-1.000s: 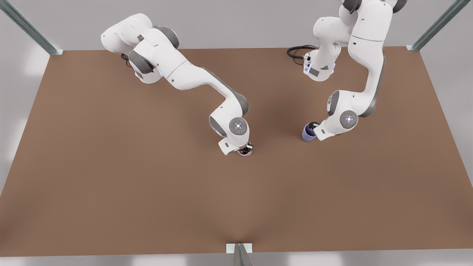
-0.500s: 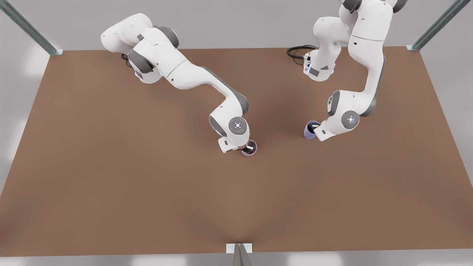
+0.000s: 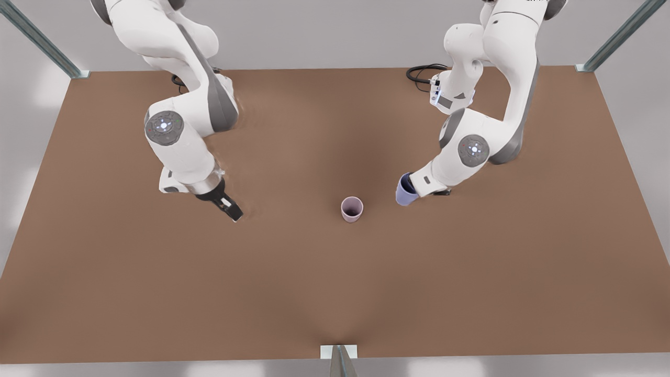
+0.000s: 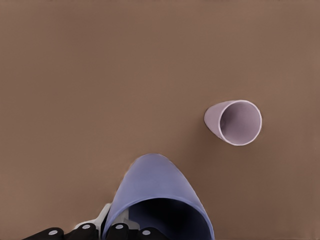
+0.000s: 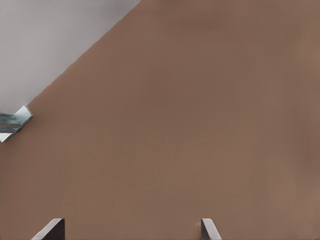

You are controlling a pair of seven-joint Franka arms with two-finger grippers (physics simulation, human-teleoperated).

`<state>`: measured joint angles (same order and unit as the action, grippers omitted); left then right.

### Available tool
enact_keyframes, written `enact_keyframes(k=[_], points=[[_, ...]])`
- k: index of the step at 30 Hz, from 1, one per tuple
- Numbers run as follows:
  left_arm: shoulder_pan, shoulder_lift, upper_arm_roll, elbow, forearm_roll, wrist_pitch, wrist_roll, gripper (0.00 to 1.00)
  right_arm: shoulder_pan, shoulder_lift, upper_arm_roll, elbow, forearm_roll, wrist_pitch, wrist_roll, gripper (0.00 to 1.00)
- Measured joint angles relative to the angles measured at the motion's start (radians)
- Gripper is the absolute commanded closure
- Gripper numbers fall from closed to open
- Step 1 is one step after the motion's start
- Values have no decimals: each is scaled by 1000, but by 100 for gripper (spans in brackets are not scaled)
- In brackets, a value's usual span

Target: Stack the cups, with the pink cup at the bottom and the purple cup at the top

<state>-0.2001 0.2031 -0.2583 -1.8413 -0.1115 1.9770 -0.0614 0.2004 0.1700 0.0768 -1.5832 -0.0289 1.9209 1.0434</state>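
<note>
The pink cup (image 3: pixel 352 209) (image 4: pixel 235 121) stands upright and alone near the middle of the brown table (image 3: pixel 335 293). The purple cup (image 3: pixel 403 190) (image 4: pixel 159 197) hangs tilted above the table, a little to the front view's right of the pink cup. My left gripper (image 3: pixel 416 188) (image 4: pixel 120 232) is shut on its rim, on the arm at the front view's right. My right gripper (image 3: pixel 230 209) (image 5: pixel 131 229) is open over bare table at the front view's left, well away from both cups.
A black cable (image 3: pixel 421 73) lies at the table's back edge by the left arm's base. Metal frame posts (image 3: pixel 620 34) rise at the back corners, and a bracket (image 3: pixel 339 356) sits at the front edge. A corner bracket (image 5: pixel 12 122) shows at the table's edge.
My right gripper let go of the pink cup and swung far to the front view's left. My left gripper carried the purple cup toward the pink cup.
</note>
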Motion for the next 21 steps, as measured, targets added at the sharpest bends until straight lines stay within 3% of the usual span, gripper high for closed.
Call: enact_keyframes(k=[3,8,21], points=[[-10,117,-81,156,-12,-33,-90,79,-170,-7,-85,82,-6,-116,-176,0],[-61,290,-104,357,-11,-57,-242,79,-181,27,-98,160,-13,-246,-414,0],[-86,384,-103,390,13,-71,-498,79,-232,31,-99,210,1,-340,-803,0]])
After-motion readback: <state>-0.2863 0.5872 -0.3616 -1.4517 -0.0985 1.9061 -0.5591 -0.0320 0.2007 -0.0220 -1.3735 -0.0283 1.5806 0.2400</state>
